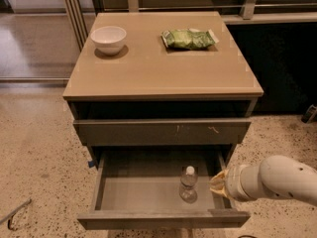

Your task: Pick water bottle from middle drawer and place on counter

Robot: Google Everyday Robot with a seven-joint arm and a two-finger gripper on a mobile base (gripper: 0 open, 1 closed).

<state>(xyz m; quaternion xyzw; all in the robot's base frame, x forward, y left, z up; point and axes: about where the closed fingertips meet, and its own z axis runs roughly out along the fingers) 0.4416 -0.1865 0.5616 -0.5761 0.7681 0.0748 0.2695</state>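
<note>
The water bottle [188,183], clear with a white cap, stands upright on the grey floor of the middle drawer [143,195], right of centre. The drawer is pulled open below the drawer front with pale scratches [163,131]. My gripper [218,183] comes in from the right on a white arm [277,178]. It is over the drawer's right side, level with the bottle and a short way to its right, not touching it. The tan counter [158,68] is the cabinet's top.
A white bowl [108,38] stands at the counter's back left and a green snack bag [189,38] lies at its back right. Speckled floor surrounds the cabinet. A railing and a dark wall are behind it.
</note>
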